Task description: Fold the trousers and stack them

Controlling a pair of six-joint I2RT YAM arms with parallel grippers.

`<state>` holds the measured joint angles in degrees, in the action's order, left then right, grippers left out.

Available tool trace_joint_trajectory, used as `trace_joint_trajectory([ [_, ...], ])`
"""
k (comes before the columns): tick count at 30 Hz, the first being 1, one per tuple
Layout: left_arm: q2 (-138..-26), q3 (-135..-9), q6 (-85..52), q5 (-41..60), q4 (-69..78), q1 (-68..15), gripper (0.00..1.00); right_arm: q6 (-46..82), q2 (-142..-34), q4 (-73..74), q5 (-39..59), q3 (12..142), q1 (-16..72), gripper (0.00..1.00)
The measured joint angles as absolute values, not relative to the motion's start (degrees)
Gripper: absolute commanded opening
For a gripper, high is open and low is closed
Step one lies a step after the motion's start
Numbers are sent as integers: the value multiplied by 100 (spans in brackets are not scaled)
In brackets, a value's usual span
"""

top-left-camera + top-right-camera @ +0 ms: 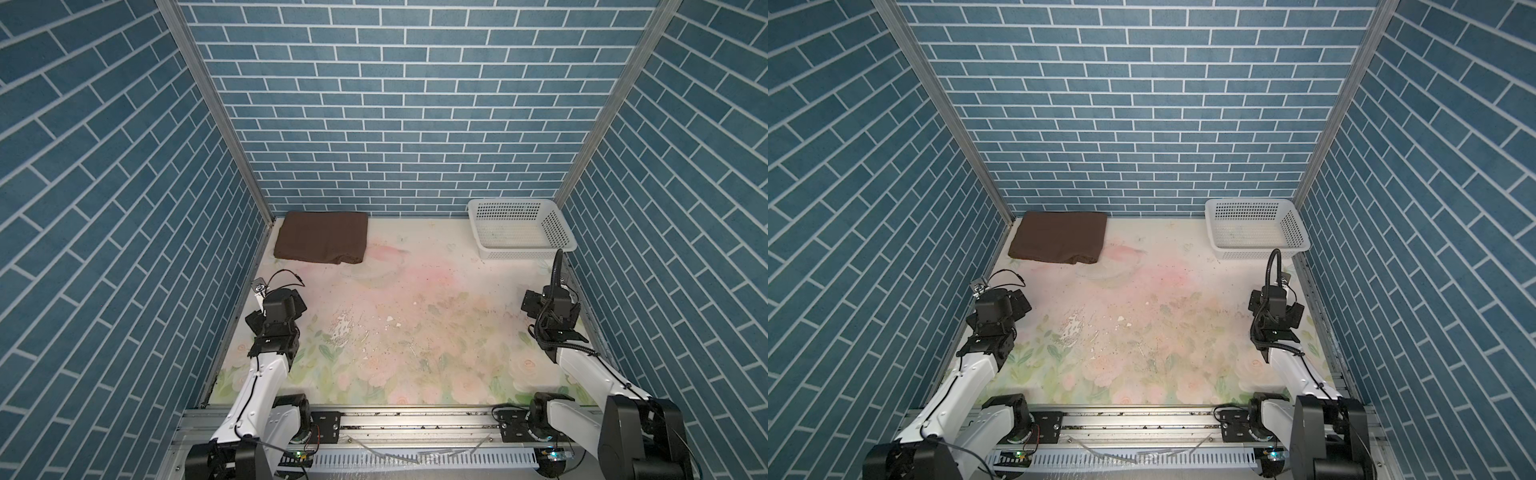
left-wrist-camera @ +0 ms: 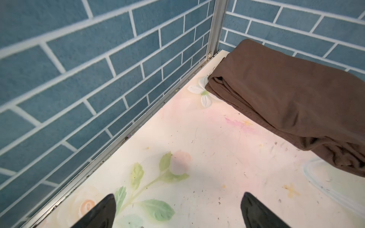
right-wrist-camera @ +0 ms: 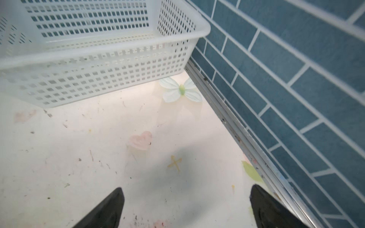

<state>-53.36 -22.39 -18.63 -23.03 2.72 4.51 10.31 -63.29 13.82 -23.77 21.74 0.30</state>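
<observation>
Evidently folded, the trousers lie as a flat brown rectangle in the far left corner of the bench, against the back wall and close by the left wall; nothing can be seen beneath them, so the stack is judged to consist of this one pair. Left pincer: jaws spread wide, holding nothing, above bare bench, short of the bundle's near edge. Right pincer: likewise wide apart and empty, near the white perforated basket, which stands in the far right corner with nothing in it. Hazards, as judged: the near right corner of the bundle shows a loose, wrinkled lobe poking out from under the top layer; soft cloth there could slip or unfold if a finger brushed it in reaching forward. No brand, label or writing is legible anywhere; no tag shows on the cloth
</observation>
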Motion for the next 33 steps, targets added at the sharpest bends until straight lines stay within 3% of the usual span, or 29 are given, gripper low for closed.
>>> trace_joint_trajectory([
  [5, -5970, -1730, -1806, -2292, 1175, 447, 99, 1160, -6681, 1839, -2368, 2137, -110, 99],
  [14, -7682, -2080, -1229, -1732, 3046, 445, 99, 1306, -7682, 3148, -1951, 2147, -379, 99],
  [19, -7867, -1859, -961, -1485, 4154, 440, 99, 1262, -8125, 3990, -1752, 2088, -427, 99],
  [25, -8833, -860, -642, -908, 6423, 419, 99, 950, -8774, 5693, -744, 1490, -458, 99],
  [29, -8897, -1009, -458, -543, 6390, 401, 99, 591, -8866, 5352, 342, 1800, -484, 99],
  [33, -8803, -1984, -143, -169, 5717, 233, 99, 519, -8860, 5225, 711, 2073, -506, 99],
])
